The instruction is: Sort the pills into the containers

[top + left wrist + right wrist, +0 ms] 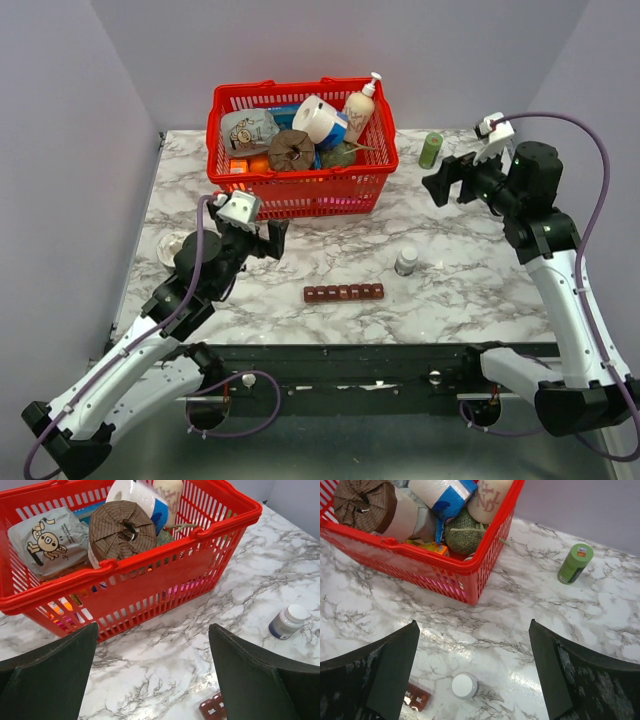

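Nothing looks sorted yet: the containers (344, 293) lie untouched, the bottle (406, 262) stands capped, and the left gripper (276, 240) and right gripper (441, 186) hang wide, empty.

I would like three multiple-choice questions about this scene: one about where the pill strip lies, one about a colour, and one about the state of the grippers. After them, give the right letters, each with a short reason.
1. Where does the pill strip lie relative to the red basket?
A. inside it
B. on the table in front of it, towards the arms
C. behind it

2. What colour is the bottle standing to the right of the basket?
A. green
B. blue
C. yellow

3. How are the left gripper and the right gripper?
A. left shut on the strip
B. right shut on a white-capped bottle
C. both open, holding nothing

Answers:
1 B: the top view shows it on the marble, apart from the basket.
2 A: its body is green in the top and right wrist views.
3 C: each wrist view shows the fingers wide apart with nothing held.
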You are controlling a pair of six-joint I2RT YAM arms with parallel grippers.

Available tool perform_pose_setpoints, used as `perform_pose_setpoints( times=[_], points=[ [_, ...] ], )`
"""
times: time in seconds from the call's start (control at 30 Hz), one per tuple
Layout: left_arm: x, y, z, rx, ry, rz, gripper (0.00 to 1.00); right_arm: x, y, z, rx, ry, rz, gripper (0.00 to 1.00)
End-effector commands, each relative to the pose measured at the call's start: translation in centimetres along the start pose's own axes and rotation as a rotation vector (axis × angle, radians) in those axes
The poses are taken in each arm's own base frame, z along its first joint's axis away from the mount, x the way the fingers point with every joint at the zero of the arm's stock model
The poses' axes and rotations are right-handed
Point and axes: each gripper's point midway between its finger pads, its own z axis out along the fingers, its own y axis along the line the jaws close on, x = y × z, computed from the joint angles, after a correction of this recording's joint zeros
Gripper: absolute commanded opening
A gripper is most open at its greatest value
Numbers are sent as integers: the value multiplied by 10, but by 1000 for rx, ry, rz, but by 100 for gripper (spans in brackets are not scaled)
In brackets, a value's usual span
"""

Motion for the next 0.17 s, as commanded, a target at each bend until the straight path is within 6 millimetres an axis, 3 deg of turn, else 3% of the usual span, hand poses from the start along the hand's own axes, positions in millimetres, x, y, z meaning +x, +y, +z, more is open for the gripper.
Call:
perform_pose_setpoints(
  times=[0.0, 0.13],
  points=[
    [0, 14, -10, -65, -6, -5, 99, -9, -11, -7, 79, -46, 31, 100],
    [0, 16, -12, -68, -17, -2, 99, -14, -9, -9, 69, -53, 13, 100]
  ],
)
